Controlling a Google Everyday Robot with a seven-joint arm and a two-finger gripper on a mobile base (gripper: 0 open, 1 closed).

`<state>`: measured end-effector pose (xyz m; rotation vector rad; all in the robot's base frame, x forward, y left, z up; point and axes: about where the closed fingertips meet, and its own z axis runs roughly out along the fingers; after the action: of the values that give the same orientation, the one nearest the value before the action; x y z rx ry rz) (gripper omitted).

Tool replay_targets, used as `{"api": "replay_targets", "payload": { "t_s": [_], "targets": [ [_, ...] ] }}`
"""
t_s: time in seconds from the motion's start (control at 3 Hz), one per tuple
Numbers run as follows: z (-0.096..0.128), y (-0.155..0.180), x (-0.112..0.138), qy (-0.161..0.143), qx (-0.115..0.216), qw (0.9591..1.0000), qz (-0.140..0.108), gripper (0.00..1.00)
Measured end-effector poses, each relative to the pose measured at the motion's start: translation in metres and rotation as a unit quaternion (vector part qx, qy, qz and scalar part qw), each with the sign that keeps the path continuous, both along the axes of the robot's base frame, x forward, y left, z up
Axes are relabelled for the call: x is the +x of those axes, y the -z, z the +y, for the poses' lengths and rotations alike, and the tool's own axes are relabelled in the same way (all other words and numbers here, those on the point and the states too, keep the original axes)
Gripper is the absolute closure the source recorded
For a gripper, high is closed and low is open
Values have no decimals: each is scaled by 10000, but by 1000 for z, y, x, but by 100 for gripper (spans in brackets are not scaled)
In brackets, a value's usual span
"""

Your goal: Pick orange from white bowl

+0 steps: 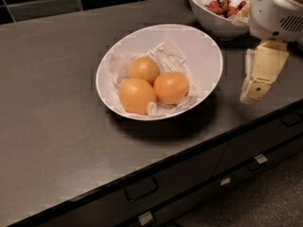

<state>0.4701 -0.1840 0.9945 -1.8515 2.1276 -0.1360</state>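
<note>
Camera view, the only one: leftward reach needed from gripper [254, 90], hanging above right part of bench [57, 103], just outside rim of white bowl [208, 46]. Jaws open. Nearest to it: orange [171, 87], on right side inside the bowl, resting on crumpled paper [168, 56], touching front orange [137, 95] and close against back orange [143, 69]. Round, so no long axis to align with; probably best to descend from above, clear of the slanted rim. Smooth skin, likely to roll if only pushed. Little free room on its left side because of neighbours. Smaller bowl [213, 18] with red fruit [222, 7] farther back, near the arm; dark tiles [42, 6] behind.
</note>
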Motion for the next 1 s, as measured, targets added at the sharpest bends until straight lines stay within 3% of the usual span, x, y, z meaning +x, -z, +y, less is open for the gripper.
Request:
{"api": "replay_targets", "payload": {
  "t_s": [0.67,1.0],
  "targets": [
    [42,0,26,-648,54,9979,77,0],
    [42,0,26,-649,54,9978,77,0]
  ]
}}
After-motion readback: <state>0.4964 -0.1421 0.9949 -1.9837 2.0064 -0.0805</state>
